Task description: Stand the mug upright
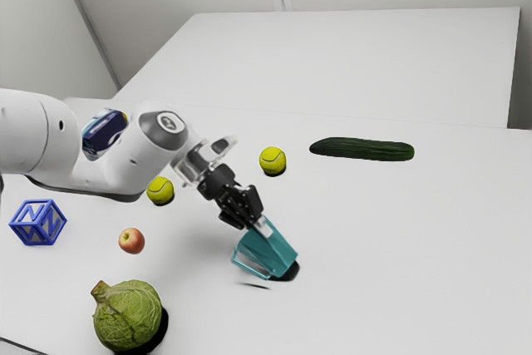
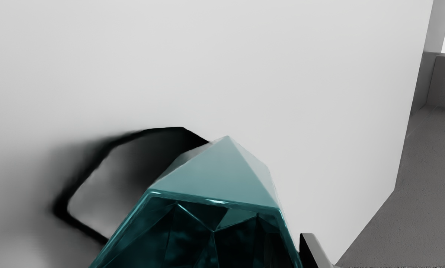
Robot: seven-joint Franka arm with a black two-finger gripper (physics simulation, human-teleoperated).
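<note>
Mug (image 1: 268,248), teal and faceted, is held at a steep tilt above the bare middle of the surface (image 1: 399,230), its mouth raised toward the tool and its base slanted down toward the exterior view's lower right. The handle (image 1: 251,263) juts out on the low side, clear of its own shadow. By the tool (image 1: 257,222) the rim end is met, and the grip is judged to be clamped on the mug's wall, as one finger (image 2: 316,251) is seen against the outside and a dark shape like the other is made out within.

The step in hand is judged to be the righting itself. For the next move, the hand should be rolled until the base is level, then the mug lowered gently and let go only once it is squarely supported; if released at this slant, it could topple onto its side.

Farther out, a tennis ball (image 1: 273,161) and a cucumber (image 1: 362,149) are found toward the far edge. On the exterior view's left lie a second tennis ball (image 1: 160,190), an apple (image 1: 131,240), a cabbage (image 1: 127,315) and a blue letter block (image 1: 38,222).

The dark blue package (image 1: 105,132) is partly covered by the arm (image 1: 108,155). Whether the surface is touched by the base's lowest corner cannot be told, and the rim is cut off in the wrist view.
</note>
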